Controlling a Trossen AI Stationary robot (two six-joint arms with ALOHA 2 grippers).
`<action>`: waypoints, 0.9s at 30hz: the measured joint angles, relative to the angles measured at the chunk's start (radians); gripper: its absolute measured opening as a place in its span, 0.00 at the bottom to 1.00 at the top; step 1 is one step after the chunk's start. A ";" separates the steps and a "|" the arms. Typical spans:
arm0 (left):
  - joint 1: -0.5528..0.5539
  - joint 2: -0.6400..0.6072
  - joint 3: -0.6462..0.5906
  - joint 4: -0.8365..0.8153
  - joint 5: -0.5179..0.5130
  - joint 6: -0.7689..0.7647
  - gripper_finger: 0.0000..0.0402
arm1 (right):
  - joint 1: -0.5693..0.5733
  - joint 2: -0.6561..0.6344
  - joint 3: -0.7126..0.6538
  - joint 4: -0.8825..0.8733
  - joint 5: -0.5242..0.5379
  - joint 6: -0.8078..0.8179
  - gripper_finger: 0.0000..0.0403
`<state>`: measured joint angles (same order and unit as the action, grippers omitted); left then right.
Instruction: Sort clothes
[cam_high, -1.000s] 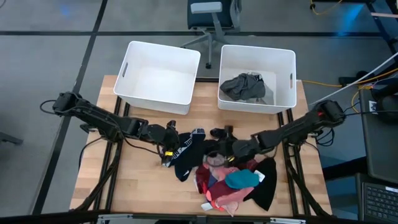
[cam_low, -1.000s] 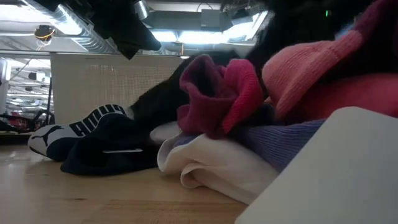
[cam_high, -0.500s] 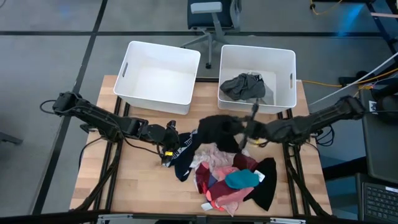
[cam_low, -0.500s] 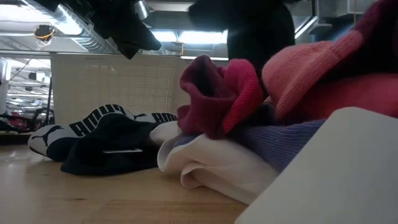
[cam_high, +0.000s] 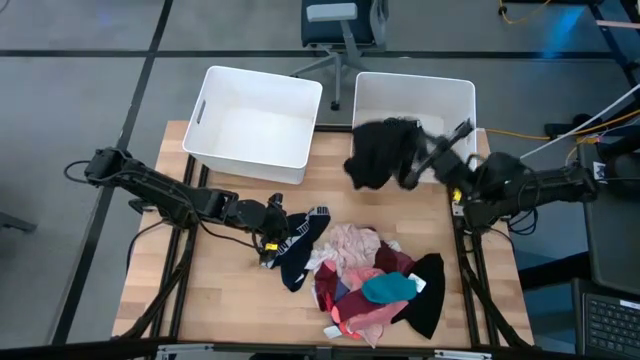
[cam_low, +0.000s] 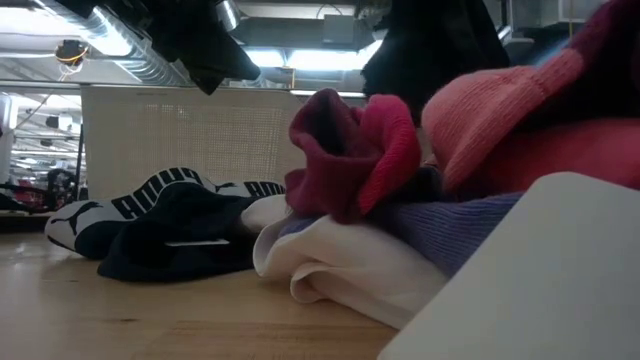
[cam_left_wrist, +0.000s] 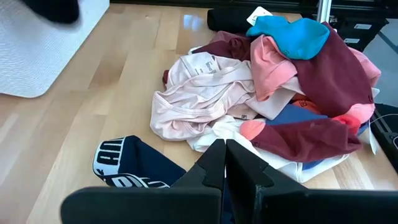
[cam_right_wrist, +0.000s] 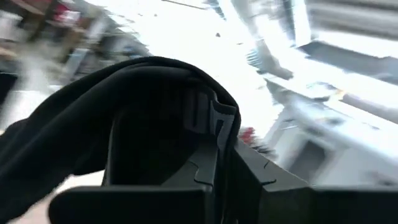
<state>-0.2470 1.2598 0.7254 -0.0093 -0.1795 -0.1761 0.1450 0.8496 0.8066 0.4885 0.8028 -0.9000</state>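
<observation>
1. The right hand, clamped on a limp black fabric garment, holds it at the right white plastic bin's near rim; released there, it could drape outside.
2. The left hand, closed, hovers over black lettered clothes on the desk.

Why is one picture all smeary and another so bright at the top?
In the right wrist view the room behind streaks with motion blur around the black fabric garment in the right tool. In the low view ceiling lights glare white, and the nearest pale clothes look soft and out of focus. In the left wrist view the light wooden table shines with a reflection.
</observation>
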 joint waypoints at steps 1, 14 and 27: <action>0.000 0.000 0.000 0.000 0.000 0.000 0.01 | -0.025 -0.003 0.000 0.046 0.000 -0.051 0.07; 0.000 0.000 0.000 0.000 0.000 0.000 0.01 | -0.410 0.001 0.117 0.103 0.027 -0.173 0.08; 0.000 0.000 0.000 -0.001 0.000 0.020 0.01 | -0.685 0.057 0.116 -0.761 -0.035 0.504 0.08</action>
<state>-0.2472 1.2598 0.7254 -0.0101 -0.1799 -0.1562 -0.5398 0.9069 0.9230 -0.2727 0.7675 -0.3962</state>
